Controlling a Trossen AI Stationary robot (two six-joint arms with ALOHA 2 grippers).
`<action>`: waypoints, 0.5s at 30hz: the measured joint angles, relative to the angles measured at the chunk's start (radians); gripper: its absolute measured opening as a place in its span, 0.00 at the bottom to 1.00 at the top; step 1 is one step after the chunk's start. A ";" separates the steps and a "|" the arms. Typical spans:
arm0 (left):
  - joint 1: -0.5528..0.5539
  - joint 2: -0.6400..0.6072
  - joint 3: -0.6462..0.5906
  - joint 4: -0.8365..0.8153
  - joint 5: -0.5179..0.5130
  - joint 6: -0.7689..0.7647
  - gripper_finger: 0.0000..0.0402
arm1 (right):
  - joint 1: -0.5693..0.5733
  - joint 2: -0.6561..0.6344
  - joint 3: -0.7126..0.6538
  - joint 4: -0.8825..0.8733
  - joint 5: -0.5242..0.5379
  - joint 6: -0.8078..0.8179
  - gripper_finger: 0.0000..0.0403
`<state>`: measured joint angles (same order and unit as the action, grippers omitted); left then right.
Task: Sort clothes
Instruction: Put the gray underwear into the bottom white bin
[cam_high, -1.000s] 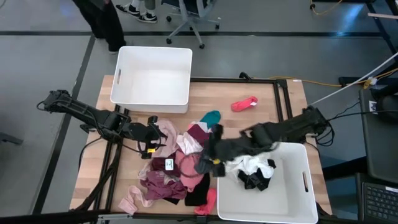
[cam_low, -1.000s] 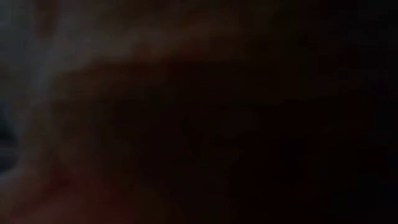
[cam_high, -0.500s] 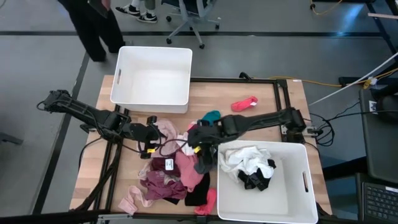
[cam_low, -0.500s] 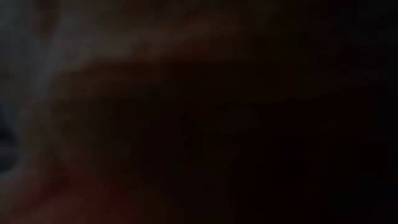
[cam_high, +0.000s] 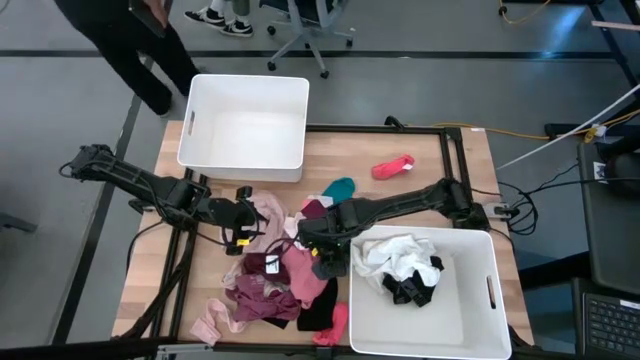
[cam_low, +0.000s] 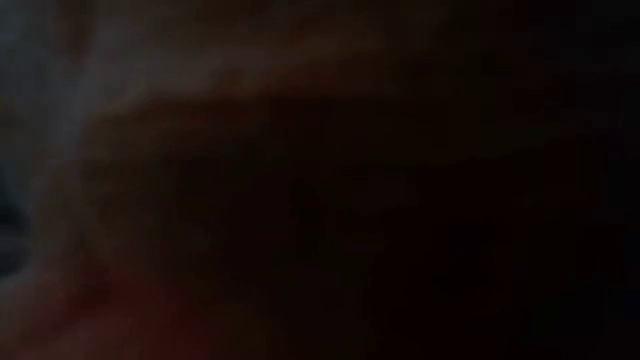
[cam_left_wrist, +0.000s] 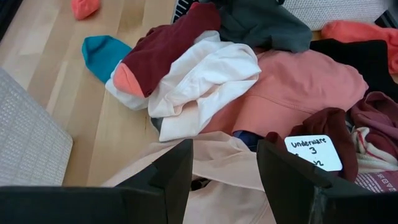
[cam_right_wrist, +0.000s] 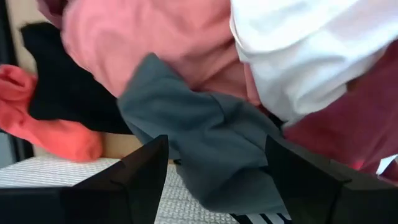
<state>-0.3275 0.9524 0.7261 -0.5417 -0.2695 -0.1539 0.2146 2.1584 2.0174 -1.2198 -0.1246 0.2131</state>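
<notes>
A pile of clothes (cam_high: 285, 265) lies on the wooden table: pink, maroon, white, black and salmon garments, with a teal sock (cam_high: 340, 187) at its far side. My left gripper (cam_high: 248, 218) is open at the pile's left edge, over a pale pink garment (cam_left_wrist: 217, 163). My right gripper (cam_high: 312, 240) is open over the pile's right edge, its fingers either side of a dark grey garment (cam_right_wrist: 205, 137). The low view is dark and shows nothing. My left gripper's open fingers (cam_left_wrist: 174, 171) stand either side of the pale pink garment, slanting down from the table's left; whether they touch it I cannot tell. My right gripper's open fingers (cam_right_wrist: 146, 171) stand over the dark grey garment from the table's right; whether they touch it I cannot tell.
An empty white bin (cam_high: 190, 130) stands at the far left. A second white bin (cam_high: 490, 290) at the near right holds white and black garments. A red sock (cam_high: 392, 167) lies alone at the far right. A label (cam_left_wrist: 313, 152) reads "Underwear 3". A person walks beyond the table's far left.
My right gripper has turned and come down by the near-right bin's left edge, over the right edge of the pile. The person beyond the table has walked leftward.
</notes>
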 joint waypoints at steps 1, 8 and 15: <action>0.000 0.000 0.000 0.000 0.000 0.000 0.42 | 0.000 0.007 0.000 -0.014 0.000 0.000 0.67; 0.000 0.000 0.000 0.000 0.000 0.000 0.42 | 0.000 0.045 0.000 -0.084 0.000 -0.005 0.63; 0.000 0.000 0.000 0.001 0.000 0.001 0.42 | 0.001 0.048 0.000 -0.086 0.050 -0.025 0.30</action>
<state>-0.3272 0.9527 0.7261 -0.5411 -0.2695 -0.1532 0.2153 2.2059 2.0174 -1.3054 -0.0742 0.1880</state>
